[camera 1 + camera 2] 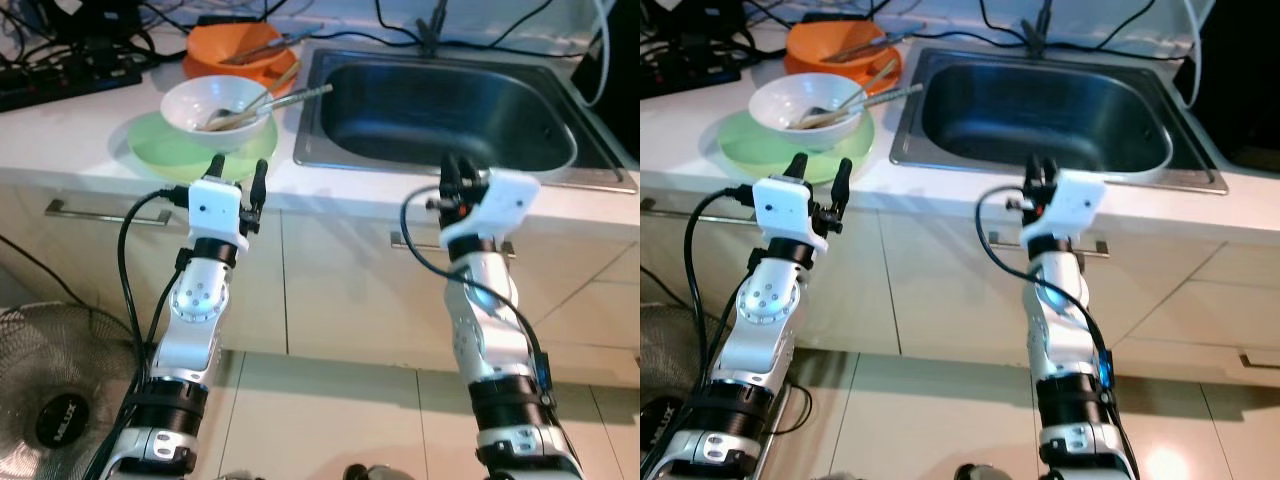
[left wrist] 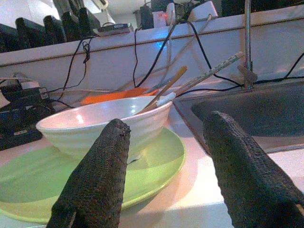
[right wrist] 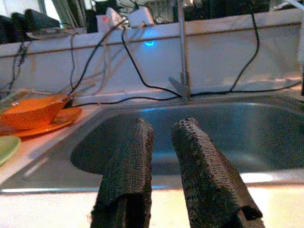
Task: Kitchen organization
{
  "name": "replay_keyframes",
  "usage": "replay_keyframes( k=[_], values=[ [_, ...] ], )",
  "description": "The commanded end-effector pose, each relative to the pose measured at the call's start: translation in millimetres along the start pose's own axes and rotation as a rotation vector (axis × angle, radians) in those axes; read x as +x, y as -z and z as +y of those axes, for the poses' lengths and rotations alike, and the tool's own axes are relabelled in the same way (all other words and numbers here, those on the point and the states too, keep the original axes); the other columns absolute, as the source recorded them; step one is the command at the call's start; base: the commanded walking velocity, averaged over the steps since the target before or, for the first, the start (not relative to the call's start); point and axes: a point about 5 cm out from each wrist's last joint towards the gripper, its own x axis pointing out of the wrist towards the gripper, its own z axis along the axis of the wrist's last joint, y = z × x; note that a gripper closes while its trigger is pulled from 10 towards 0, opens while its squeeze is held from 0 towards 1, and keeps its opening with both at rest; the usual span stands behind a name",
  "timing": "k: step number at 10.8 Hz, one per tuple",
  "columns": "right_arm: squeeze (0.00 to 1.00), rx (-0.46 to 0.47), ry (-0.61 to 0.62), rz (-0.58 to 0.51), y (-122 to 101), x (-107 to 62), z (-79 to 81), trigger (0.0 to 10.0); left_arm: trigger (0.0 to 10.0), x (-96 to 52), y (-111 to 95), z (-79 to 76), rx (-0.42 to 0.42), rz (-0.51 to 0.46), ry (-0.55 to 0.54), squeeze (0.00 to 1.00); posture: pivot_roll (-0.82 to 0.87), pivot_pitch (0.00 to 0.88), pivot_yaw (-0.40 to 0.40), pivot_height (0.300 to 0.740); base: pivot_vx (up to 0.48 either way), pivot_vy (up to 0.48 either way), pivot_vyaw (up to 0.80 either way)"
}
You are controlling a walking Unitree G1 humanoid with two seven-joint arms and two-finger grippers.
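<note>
Only "MLUX" reads, on the fan (image 1: 45, 400) below the left hand (image 1: 238, 178).

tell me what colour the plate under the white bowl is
Light green: the round plate under the white ceramic bowl, clearest in the left eye view.

2 silver arms (image 1: 195, 310) with white wrist housings, black cables and black textured fingers (image 2: 95, 175).

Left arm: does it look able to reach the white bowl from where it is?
Probably yes. The left gripper is raised at the counter edge, jaws open, facing the white bowl on the green plate. Nothing stands between them; only the chopsticks and a spoon's handle stick out of the bowl.
</note>
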Motion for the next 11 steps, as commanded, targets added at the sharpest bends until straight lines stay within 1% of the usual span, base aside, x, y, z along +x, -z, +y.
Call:
replay_keyframes(
  k=[1, 2, 4, 7, 11],
  values=[
    [0.00, -0.006, -0.003, -0.029, -5.3, 0.8, 0.6, 10.0, 10.0, 3.2, -8.0, -0.2, 0.012, -0.037, 0.008, 0.00, 0.05, 0.059, -0.026, 0.740, 0.285, 0.000, 0.00],
    [0.00, -0.008, -0.005, -0.028, -5.3, 0.5, 0.7, 10.0, 10.0, 3.6, -9.0, -0.4, 0.014, -0.042, 0.010, 0.00, 0.05, 0.059, -0.025, 0.740, 0.000, 0.000, 0.00],
    [0.00, -0.008, -0.005, -0.022, -4.2, 0.2, 0.0, 10.0, 10.0, 3.6, -10.1, -0.7, 0.017, -0.046, 0.013, 0.00, 0.05, 0.052, -0.025, 0.740, 0.261, 0.000, 0.00],
    [0.00, 0.010, -0.007, -0.011, -2.1, -0.1, 1.8, 10.0, 10.0, 3.2, -10.4, -1.2, 0.019, -0.051, 0.018, 0.00, 0.05, 0.042, -0.024, 0.740, 0.331, 0.000, 0.00],
    [0.00, 0.001, -0.013, -0.013, -0.9, -1.2, 3.4, 10.0, 10.0, 2.9, -10.7, -1.2, 0.022, -0.053, 0.020, 0.00, 0.06, 0.037, -0.024, 0.740, 0.339, 0.000, 0.00]
  ],
)
